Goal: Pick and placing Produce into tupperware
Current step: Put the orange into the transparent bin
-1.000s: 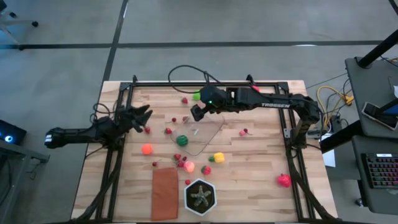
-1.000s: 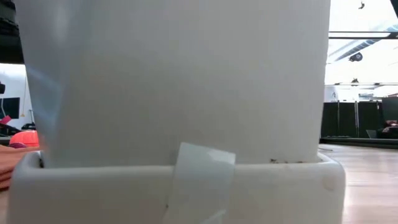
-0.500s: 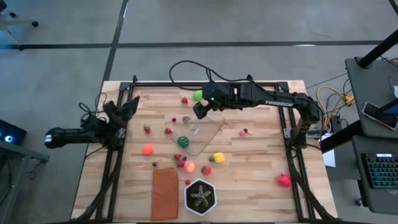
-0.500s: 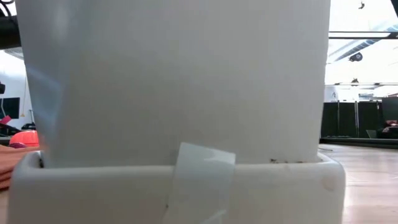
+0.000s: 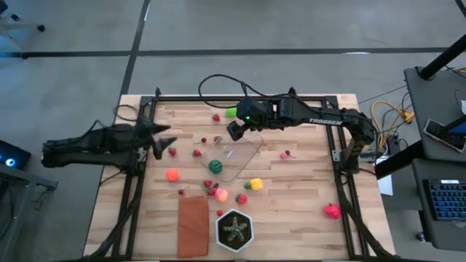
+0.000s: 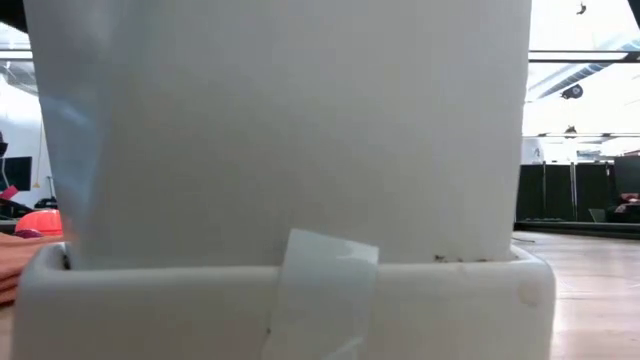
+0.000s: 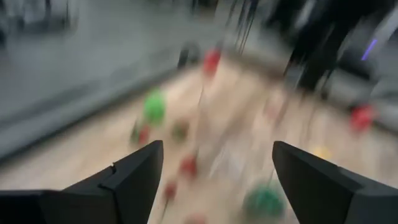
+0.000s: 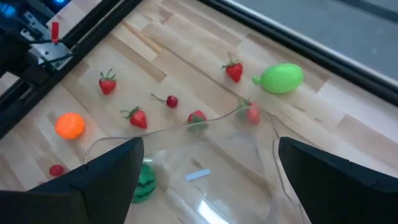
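Lying mid-tabletop [image 5: 306,218], the clear tupperware [image 5: 237,158] runs its long axis diagonally, far corner under the right gripper [image 5: 231,132], jaws wide open. Produce [image 5: 213,166] scattered round it. Left gripper [image 5: 162,138], jaws apart, at left edge, empty.

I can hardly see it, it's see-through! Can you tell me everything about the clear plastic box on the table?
The tupperware is a clear, colourless plastic container with rounded corners, so the wooden table shows through it. It lies flat near the middle, turned at an angle. Its lid is off and it looks empty except for a striped green toy fruit and a small pale label inside. Toy fruits lie around it; the striped green one sits just inside its edge. The right end effector hangs open well above its far end, not touching it as far as can be seen.
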